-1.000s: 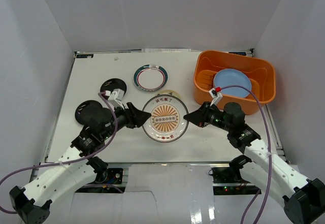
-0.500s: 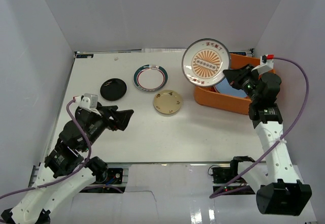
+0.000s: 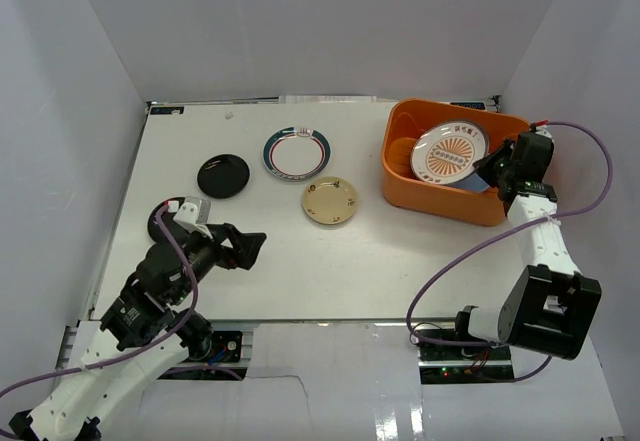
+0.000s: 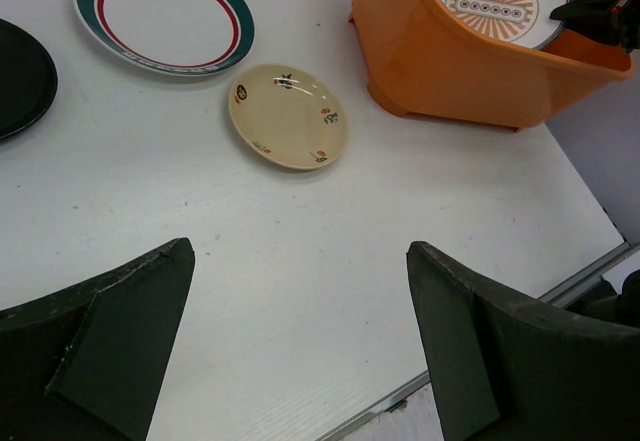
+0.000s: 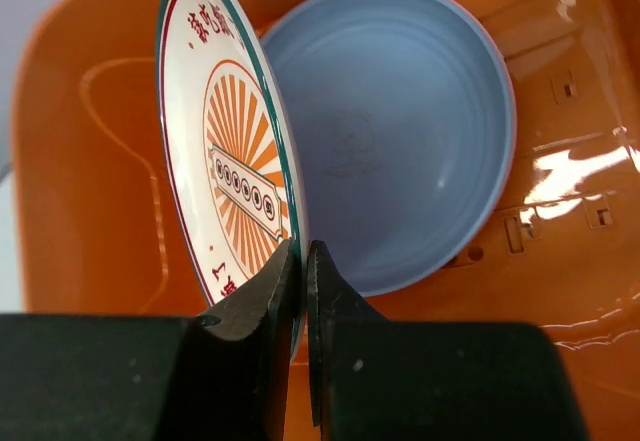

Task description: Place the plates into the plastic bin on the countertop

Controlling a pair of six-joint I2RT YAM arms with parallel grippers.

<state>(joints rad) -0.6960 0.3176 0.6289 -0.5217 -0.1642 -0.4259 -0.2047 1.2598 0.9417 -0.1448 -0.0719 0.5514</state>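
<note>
Right wrist view: the right tool [image 5: 303,253] is clenched on the rim of the orange-patterned plate [image 5: 235,176], tilted in the plastic bin [image 5: 90,161] and partly hiding the light blue plate [image 5: 400,151]. The left tool [image 4: 295,256] is fully released, holding nothing, above the surface [image 4: 200,211].

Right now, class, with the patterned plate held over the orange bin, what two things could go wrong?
The right fingers pinch the patterned plate only by its rim, on edge; it could slip and chip the blue plate. Released tilted, it may lean on the orange bin wall, not lie flat.
</note>
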